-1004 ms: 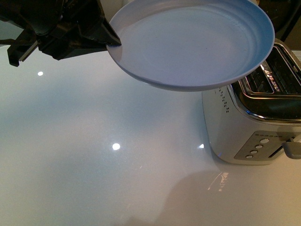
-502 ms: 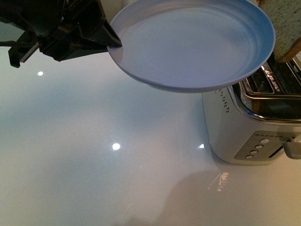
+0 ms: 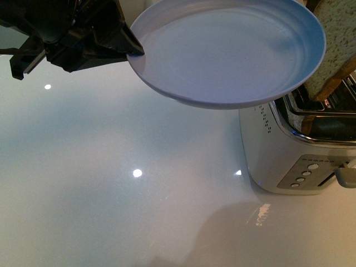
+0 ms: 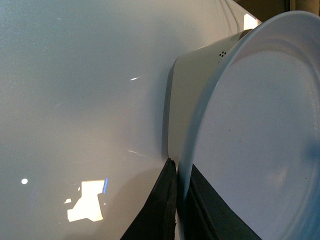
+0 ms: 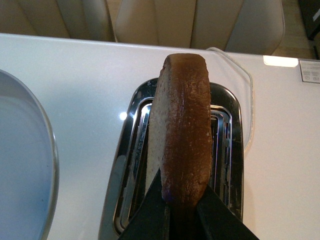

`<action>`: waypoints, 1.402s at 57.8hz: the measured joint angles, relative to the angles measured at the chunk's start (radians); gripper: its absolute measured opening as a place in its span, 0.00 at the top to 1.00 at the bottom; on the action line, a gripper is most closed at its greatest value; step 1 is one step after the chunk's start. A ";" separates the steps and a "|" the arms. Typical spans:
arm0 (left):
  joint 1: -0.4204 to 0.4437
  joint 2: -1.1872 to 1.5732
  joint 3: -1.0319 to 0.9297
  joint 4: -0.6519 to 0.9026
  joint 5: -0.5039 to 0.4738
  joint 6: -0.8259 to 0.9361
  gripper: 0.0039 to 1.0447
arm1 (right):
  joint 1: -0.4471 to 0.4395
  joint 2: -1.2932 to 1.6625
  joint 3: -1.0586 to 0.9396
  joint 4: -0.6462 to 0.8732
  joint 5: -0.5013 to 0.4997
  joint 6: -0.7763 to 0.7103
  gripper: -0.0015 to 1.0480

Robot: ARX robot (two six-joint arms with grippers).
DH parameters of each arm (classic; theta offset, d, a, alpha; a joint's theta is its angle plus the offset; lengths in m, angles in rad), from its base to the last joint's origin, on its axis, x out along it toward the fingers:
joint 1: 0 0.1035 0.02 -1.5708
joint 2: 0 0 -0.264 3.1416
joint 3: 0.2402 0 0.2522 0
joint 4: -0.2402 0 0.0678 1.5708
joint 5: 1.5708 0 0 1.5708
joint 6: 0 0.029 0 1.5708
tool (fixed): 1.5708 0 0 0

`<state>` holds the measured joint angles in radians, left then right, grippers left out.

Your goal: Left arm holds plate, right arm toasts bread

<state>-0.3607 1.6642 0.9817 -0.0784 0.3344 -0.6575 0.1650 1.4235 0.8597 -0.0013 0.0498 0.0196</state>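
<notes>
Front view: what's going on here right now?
The left gripper is clamped on the rim of the empty plate, holding it in the air above the white table, beside the toaster. The right gripper holds the bread on edge over the toaster's slots. The slice is mostly above the toaster, not seated yet.

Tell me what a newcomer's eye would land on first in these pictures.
A pale blue plate hangs in the air over the white table, its rim pinched in the black jaws of the left arm. To its right, a thick slice of brown bread is poised over the slots of the silver toaster, clamped in the jaws of the right arm.
</notes>
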 joint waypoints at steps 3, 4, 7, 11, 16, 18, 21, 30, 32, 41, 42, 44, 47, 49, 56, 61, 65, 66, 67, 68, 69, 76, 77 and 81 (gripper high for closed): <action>0.000 0.000 0.000 0.000 0.001 0.000 0.97 | 0.003 0.011 0.000 0.000 0.007 0.004 0.96; 0.000 0.000 0.000 0.000 0.001 0.000 0.97 | 0.004 0.015 0.000 0.000 0.007 0.006 0.96; 0.000 0.000 0.000 0.000 0.002 0.000 0.97 | 0.007 0.023 0.000 0.001 0.011 0.010 0.96; 0.000 0.000 0.000 0.000 0.004 0.000 0.97 | 0.010 0.031 0.000 0.001 0.013 0.011 0.96; 0.000 0.000 0.000 0.000 0.003 0.000 0.97 | 0.012 0.045 0.000 0.002 0.017 0.011 0.96; 0.000 0.000 0.000 0.001 0.004 0.000 0.97 | 0.012 0.051 0.000 0.002 0.018 0.011 0.96; 0.000 0.000 0.000 0.001 0.005 0.000 0.97 | 0.013 0.060 0.000 0.002 0.019 0.013 0.96; 0.000 0.000 0.000 0.001 0.006 0.000 0.97 | 0.016 0.082 0.000 0.004 0.018 0.018 0.96; 0.000 0.000 0.000 0.001 0.006 0.000 0.97 | 0.017 0.086 -0.001 0.006 0.017 0.019 0.96; 0.000 0.000 0.000 0.001 0.006 0.000 0.97 | 0.019 0.106 -0.016 0.020 0.010 0.022 0.96; 0.000 0.000 0.000 0.001 0.006 0.000 0.97 | 0.019 0.109 -0.021 0.022 0.010 0.022 0.96; 0.000 0.000 0.000 0.001 0.006 0.000 0.97 | 0.019 0.113 -0.025 0.026 0.010 0.022 0.96; 0.000 0.000 0.000 0.001 0.006 0.000 0.97 | 0.019 0.116 -0.031 0.029 0.010 0.022 0.96; 0.000 0.000 0.000 0.001 0.006 0.000 0.97 | 0.019 0.117 -0.037 0.032 0.010 0.022 0.92; 0.000 0.000 0.000 0.001 0.006 0.000 0.97 | 0.019 0.117 -0.055 0.033 0.006 0.023 0.73; 0.000 0.000 0.000 0.000 0.006 0.000 0.97 | 0.019 0.117 -0.068 0.033 -0.003 0.024 0.60; 0.000 0.000 0.000 0.000 0.006 0.001 0.97 | 0.019 0.114 -0.072 0.033 -0.011 0.024 0.51; 0.000 0.000 0.000 0.000 0.006 0.001 0.97 | 0.019 0.112 -0.072 0.033 -0.015 0.025 0.48; 0.000 0.000 0.000 0.000 0.006 0.001 0.97 | 0.019 0.111 -0.073 0.033 -0.017 0.025 0.46; 0.000 0.000 0.000 0.000 0.006 0.001 0.97 | 0.018 0.109 -0.073 0.033 -0.018 0.025 0.45; 0.000 0.000 0.000 0.000 0.006 0.001 0.97 | 0.018 0.104 -0.074 0.033 -0.024 0.025 0.41; 0.000 0.000 0.000 0.000 0.006 0.001 0.97 | 0.009 0.066 -0.084 0.037 -0.037 0.026 0.27; 0.000 0.000 0.000 0.000 0.006 0.001 0.97 | 0.006 0.054 -0.087 0.042 -0.036 0.025 0.23; 0.000 0.000 0.000 0.000 0.006 0.001 0.97 | -0.003 0.023 -0.093 0.054 -0.032 0.026 0.15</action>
<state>-0.3603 1.6642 0.9817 -0.0780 0.3408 -0.6567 0.1619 1.4460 0.7662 0.0525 0.0174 0.0452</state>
